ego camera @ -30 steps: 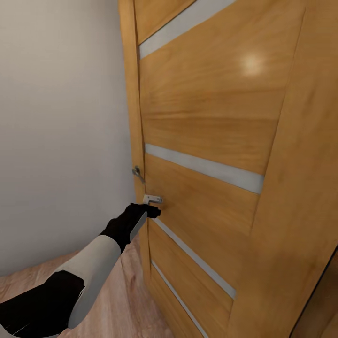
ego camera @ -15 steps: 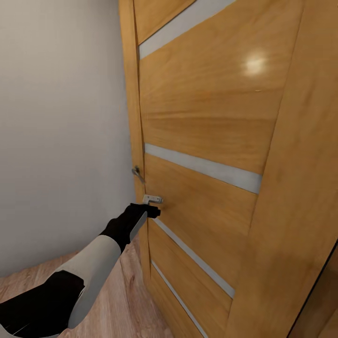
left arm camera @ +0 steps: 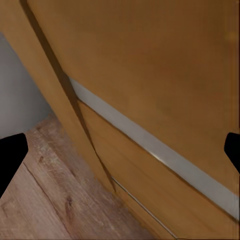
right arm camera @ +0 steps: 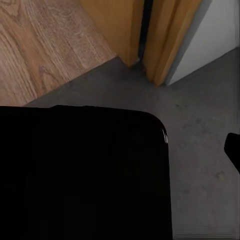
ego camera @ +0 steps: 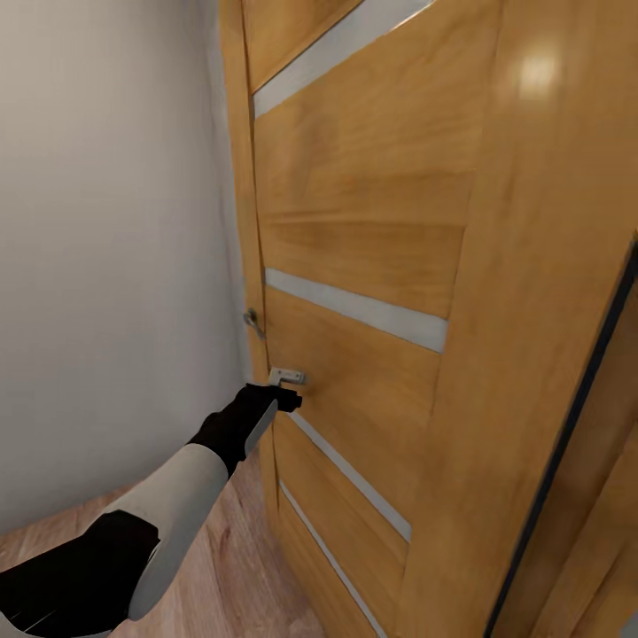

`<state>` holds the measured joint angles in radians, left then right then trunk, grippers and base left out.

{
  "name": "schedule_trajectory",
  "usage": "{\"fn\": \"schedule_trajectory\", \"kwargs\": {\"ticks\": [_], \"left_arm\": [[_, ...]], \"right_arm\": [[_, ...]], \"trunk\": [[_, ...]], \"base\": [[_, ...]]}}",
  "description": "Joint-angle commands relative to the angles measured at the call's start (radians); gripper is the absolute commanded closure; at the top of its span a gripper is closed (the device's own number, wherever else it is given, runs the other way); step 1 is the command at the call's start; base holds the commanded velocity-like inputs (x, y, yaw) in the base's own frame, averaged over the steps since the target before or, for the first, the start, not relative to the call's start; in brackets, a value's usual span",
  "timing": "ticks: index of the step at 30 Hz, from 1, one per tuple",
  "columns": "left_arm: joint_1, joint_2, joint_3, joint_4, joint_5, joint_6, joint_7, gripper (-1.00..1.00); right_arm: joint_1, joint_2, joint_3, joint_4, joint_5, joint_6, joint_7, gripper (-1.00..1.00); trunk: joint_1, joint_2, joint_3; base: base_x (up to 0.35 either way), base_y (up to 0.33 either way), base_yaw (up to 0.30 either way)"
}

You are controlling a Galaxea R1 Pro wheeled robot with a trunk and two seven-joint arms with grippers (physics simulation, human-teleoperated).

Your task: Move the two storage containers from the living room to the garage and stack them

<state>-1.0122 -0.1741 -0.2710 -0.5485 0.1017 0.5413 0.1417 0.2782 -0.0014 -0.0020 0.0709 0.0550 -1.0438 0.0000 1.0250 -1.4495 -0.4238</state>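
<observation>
At the wooden door (ego camera: 372, 266), the left tool (ego camera: 288, 400) presses just below its latch (ego camera: 287, 377), fingers spread, holding nothing; passage to the garage needs further pushing.

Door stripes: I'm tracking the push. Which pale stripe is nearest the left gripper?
The short diagonal stripe starting just below the left gripper, not the longer one above.

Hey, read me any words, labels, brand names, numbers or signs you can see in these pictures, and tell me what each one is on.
None: no text, label, number or sign can be read in any view.
The wooden door, its pale strips, the small white plate by the left gripper and the grey wall bear no writing.
</observation>
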Motion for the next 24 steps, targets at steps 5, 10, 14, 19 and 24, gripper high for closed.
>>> {"fn": "schedule_trajectory", "kwargs": {"ticks": [5,10,14,19,24], "left_arm": [[0.0,0.0,-0.007,-0.002,0.046,0.0,0.003,-1.0],[0.0,0.0,-0.007,-0.002,0.046,0.0,0.003,-1.0],[0.0,0.0,-0.007,-0.002,0.046,0.0,0.002,-1.0],[0.0,0.0,-0.007,-0.002,0.047,0.0,0.002,-1.0],[0.0,0.0,-0.007,-0.002,0.047,0.0,0.003,-1.0]], "right_arm": [[-0.001,0.0,-0.001,0.001,0.003,-0.003,0.0,-1.0],[-0.001,0.0,-0.001,0.001,0.003,-0.003,0.0,-1.0],[-0.001,0.0,-0.001,0.001,0.003,-0.003,0.0,-1.0],[-0.001,0.0,-0.001,0.001,0.003,-0.003,0.0,-1.0],[-0.001,0.0,-0.001,0.001,0.003,-0.003,0.0,-1.0]], "trunk": [[0.0,-0.001,-0.001],[0.0,-0.001,-0.001],[0.0,-0.001,-0.001],[0.0,-0.001,-0.001],[0.0,-0.001,-0.001]], "base": [[0.0,0.0,-0.115],[0.0,0.0,-0.012],[0.0,0.0,-0.001],[0.0,0.0,0.0],[0.0,0.0,-0.051]]}}
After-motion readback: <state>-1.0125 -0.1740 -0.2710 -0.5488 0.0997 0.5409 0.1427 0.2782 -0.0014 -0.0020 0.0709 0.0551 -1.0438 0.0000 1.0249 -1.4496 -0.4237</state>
